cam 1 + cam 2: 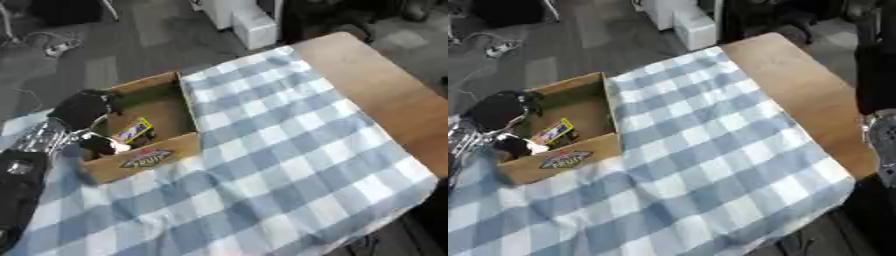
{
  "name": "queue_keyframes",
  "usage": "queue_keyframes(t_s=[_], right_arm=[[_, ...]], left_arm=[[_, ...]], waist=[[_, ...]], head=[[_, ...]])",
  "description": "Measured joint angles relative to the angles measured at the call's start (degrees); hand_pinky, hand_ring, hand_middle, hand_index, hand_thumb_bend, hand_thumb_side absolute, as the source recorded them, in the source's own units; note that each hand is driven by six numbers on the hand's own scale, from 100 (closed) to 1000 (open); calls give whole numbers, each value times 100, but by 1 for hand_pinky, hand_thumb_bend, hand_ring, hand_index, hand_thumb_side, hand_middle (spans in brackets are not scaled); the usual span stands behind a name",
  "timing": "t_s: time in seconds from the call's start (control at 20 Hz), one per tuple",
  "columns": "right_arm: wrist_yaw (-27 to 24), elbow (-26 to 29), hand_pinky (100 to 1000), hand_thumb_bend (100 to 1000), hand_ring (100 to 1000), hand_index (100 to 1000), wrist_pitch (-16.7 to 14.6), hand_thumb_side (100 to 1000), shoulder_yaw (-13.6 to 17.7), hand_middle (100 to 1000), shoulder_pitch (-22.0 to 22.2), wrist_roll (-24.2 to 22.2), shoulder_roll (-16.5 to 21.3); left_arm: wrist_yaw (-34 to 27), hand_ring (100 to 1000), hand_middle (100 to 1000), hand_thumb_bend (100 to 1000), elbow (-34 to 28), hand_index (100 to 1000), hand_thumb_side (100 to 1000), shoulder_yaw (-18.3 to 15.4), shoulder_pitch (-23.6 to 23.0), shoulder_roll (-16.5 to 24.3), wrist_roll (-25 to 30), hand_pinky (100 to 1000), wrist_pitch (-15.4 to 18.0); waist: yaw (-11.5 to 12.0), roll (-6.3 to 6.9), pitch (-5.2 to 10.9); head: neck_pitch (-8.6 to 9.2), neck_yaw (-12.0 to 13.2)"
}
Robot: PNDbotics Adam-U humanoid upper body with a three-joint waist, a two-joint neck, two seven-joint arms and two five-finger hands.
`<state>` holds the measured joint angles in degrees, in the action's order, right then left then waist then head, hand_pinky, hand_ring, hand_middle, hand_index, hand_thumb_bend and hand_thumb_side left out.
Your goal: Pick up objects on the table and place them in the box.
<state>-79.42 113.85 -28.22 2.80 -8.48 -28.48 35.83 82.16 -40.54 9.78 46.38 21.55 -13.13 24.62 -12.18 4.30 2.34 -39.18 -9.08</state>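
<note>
You are looking down at a wooden bench (385, 85) mostly draped in a blue-and-white checked cloth (280, 160), its far right end left bare. Beyond it lies a grey floor (149, 35) of carpet tiles in lighter and darker patches. A white cabinet (249, 22) stands at the far side, and cables (48, 42) trail at upper left.

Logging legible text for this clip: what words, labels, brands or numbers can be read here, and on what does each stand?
Label on the front wall of the cardboard box: an oval logo with lettering that reads "FRUIT".
Colourful packet inside the box, near the left hand: yellow and dark print, too blurred to read.
Checked cloth and wooden table: no text.
</note>
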Motion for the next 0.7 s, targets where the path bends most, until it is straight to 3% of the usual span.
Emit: queue_keyframes(t_s=[0.5,0.55,0.6,0.7], right_arm=[[-1,0,373,100,315,568,-4,1000,1,342,3,-2,0],[0,0,373,100,315,568,-4,1000,2,342,7,-3,1],[5,0,374,100,315,568,-4,1000,2,342,8,-4,1],[14,0,374,100,316,568,-12,1000,2,342,14,-11,1]], left_arm=[[-1330,756,863,585,-767,742,882,4,-98,32,-58,679,87],[-1476,755,863,701,-879,742,760,15,-108,67,-71,678,87],[-1635,742,857,593,-1012,743,871,26,-109,120,-74,662,85],[-1939,718,849,588,-1287,763,850,36,-136,206,-91,633,53]], waist=[[18,-1,5],[27,-1,6],[37,-1,8],[53,-1,12]], head=[[106,-13],[110,-47],[125,-57],[147,-80]])
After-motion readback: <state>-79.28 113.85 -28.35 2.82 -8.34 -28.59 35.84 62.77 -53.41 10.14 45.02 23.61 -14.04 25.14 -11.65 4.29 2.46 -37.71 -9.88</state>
